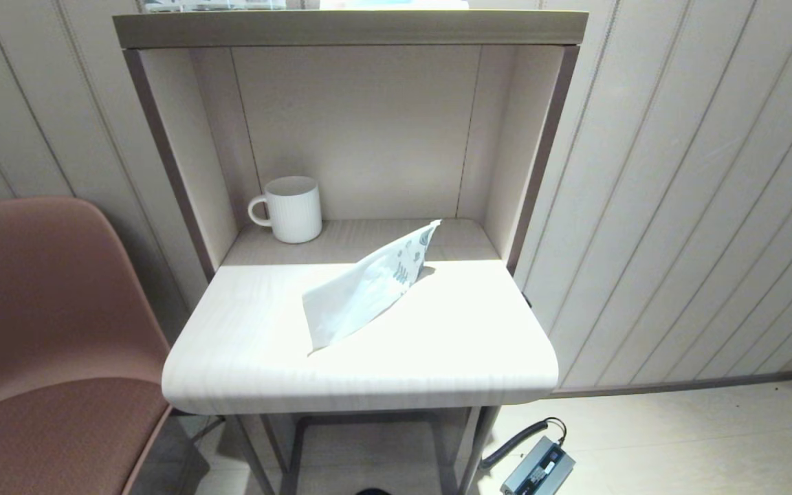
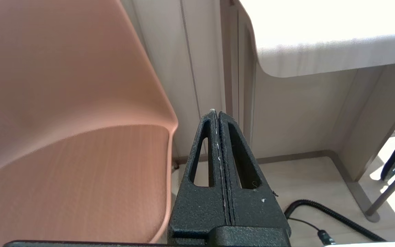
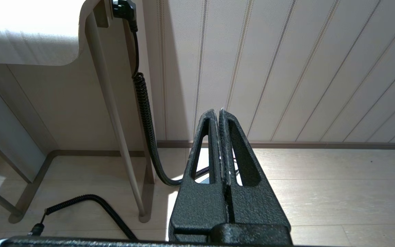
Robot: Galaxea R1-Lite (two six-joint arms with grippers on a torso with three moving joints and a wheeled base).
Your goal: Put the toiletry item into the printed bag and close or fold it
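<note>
The table's [image 1: 245,371] front edge is nearest. Going left to right: left tool [image 2: 217,115] parked low by the chair [image 2: 63,103], fingers pressed closed and empty; mug [image 1: 291,208]; bag [image 1: 361,292] mid-table, printed end raised; right tool [image 3: 218,113] low, closed, empty. No comb shows — likely bagged, so folding comes next.

Neither arm shows in the head view; both are parked low, below the level of the table top. The left gripper [image 2: 217,113] hangs on the left side, its two black fingers [image 2: 204,151] pressed flat together with nothing between them. The right gripper [image 3: 217,111] hangs on the right side in the same pose, its fingers [image 3: 238,151] also closed against each other and empty.
</note>
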